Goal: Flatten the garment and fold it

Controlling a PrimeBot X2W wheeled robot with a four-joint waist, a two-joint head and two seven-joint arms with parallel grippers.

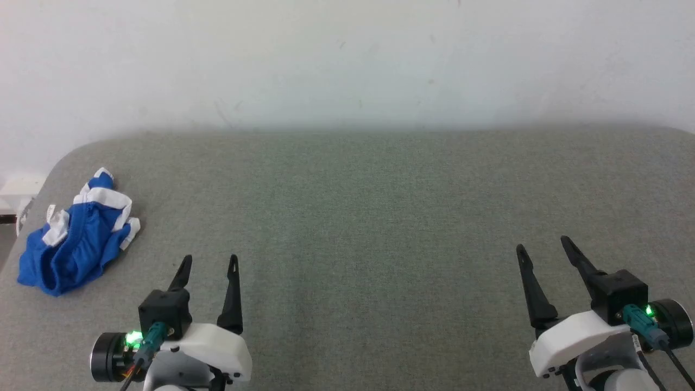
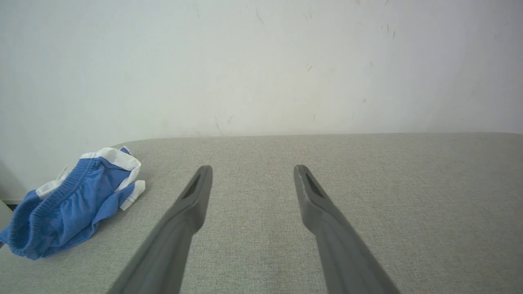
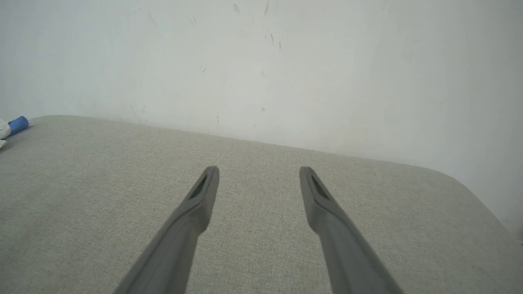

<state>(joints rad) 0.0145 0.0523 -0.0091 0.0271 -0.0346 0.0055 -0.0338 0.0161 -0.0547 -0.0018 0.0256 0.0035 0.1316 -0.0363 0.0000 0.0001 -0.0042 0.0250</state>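
At the far left of the table (image 1: 380, 217), the shorts (image 1: 76, 239) are seen bunched and untouched. The left gripper (image 1: 210, 259) and right gripper (image 1: 543, 244) are held wide open, empty. Flattening is not yet begun; a leftward reach seems needed.

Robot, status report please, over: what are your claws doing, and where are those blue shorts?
Left gripper open, empty. Right gripper open, empty. Shorts crumpled, untouched, near left edge of table. Nothing seen between left gripper and shorts.
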